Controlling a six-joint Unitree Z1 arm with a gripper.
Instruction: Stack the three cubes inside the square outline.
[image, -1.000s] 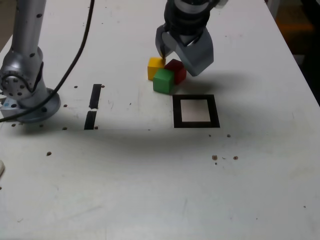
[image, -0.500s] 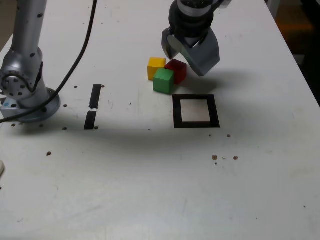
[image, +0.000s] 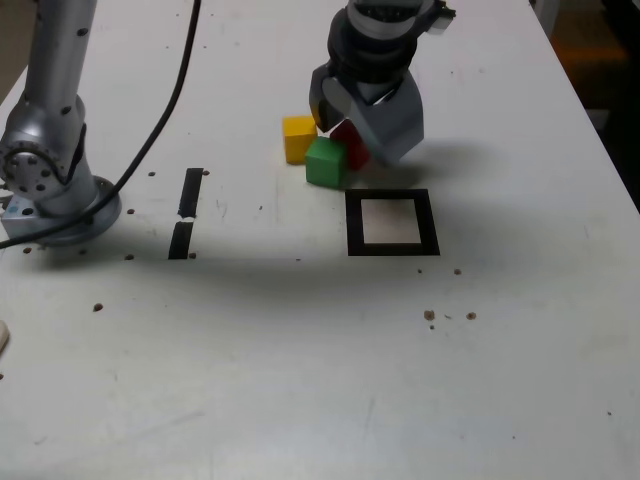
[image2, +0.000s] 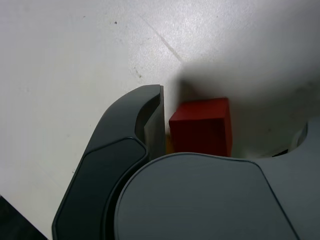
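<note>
**Gripper down around the red cube**

The white table (image: 300, 380) fills the exterior view. It has little dark specks on it. At the exterior view's left stands the silver arm base (image: 45, 170), with a black cable (image: 160, 110) running up from it.

The grey gripper (image: 352, 130) hangs low over the cubes near the far middle of the table. Its jaws are apart, one on each side of the red cube (image: 355, 145). In the wrist view the red cube (image2: 202, 127) sits just beside the inner face of one finger (image2: 150, 120). The pictures do not show if that finger touches it. The other finger is mostly hidden.

The black square outline (image: 391, 222) lies flat with nothing inside it, just in front of the cubes. Two short black tape strips (image: 186, 212) lie further to the exterior view's left.

The green cube (image: 325, 163) sits on the table, touching the red one. The yellow cube (image: 298, 138) is just beside the green one, on the exterior view's left.
</note>
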